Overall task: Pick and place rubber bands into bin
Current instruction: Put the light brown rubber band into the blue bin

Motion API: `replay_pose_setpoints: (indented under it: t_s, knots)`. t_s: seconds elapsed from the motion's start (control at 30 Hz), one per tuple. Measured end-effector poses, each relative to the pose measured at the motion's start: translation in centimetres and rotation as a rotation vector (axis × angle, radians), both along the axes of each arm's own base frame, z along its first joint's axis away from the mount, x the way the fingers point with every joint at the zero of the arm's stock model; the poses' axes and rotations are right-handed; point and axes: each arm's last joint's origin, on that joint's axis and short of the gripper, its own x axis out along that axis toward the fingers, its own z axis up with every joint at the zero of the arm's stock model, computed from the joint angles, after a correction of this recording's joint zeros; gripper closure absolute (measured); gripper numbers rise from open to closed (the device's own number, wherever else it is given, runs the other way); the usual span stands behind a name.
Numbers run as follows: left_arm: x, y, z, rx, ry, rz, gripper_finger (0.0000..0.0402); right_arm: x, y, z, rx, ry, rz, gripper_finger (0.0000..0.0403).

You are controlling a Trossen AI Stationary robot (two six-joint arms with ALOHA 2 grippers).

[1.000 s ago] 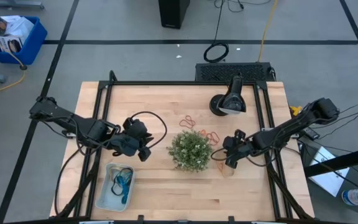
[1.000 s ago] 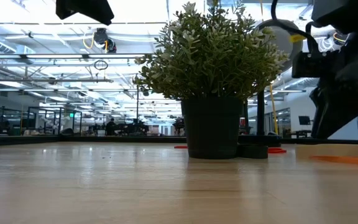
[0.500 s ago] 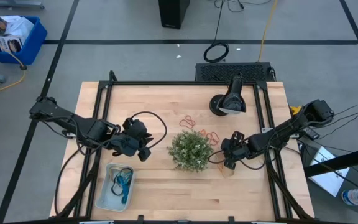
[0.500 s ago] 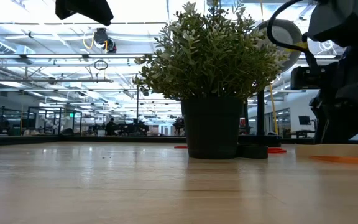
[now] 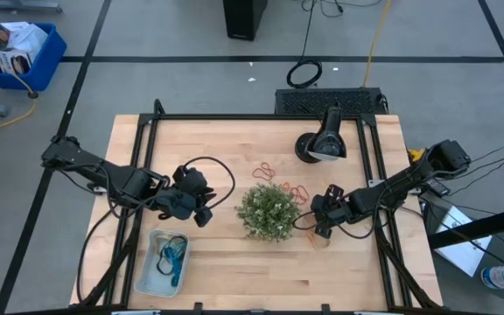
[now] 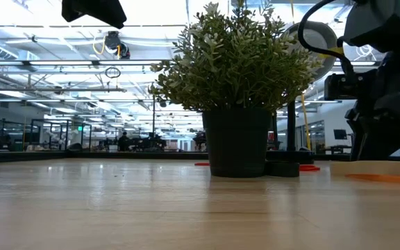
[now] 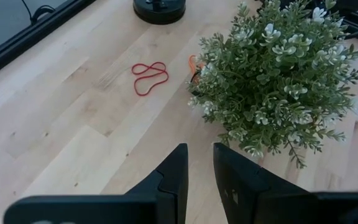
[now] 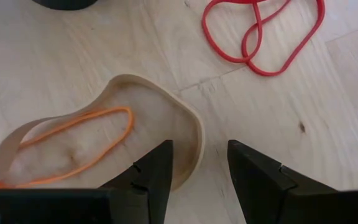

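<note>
Rubber bands lie loose on the wood: a red one beyond the plant, orange-red ones to its right, another red one. A wide tan band lies flat with a thin orange band inside it. My right gripper is open, low over the tan band's end, one finger over its inside and one outside. My left gripper hangs left of the plant, fingers slightly apart with nothing between. The pale bin at the near left holds several bands.
The potted plant stands mid-table between the two grippers. A black round-based device sits at the far right. Black frame rails run along the table's sides. Bare wood lies near the front edge, right of the bin.
My right gripper has sunk a little toward the table at the tan band, staying open, and has then held still. The left arm and the bands have not moved.
</note>
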Motion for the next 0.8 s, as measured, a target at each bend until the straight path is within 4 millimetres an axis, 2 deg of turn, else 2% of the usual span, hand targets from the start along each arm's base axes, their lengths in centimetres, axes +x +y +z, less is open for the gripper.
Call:
replay_pose_setpoints:
  t_s: [0.2,0.5,0.8]
  knots:
    - [0.0,0.0,0.0,-0.001,0.0,0.0,0.0321,-0.01,0.0,0.0,-0.001,0.001,0.003,0.0291]
    - [0.0,0.0,0.0,-0.001,0.0,0.0,0.0321,-0.08,-0.04,-0.03,-0.02,0.016,0.038,0.0391]
    - [0.0,-0.02,-0.01,-0.006,0.001,-0.002,0.0321,-0.08,-0.04,0.0,-0.034,0.021,0.071,0.04]
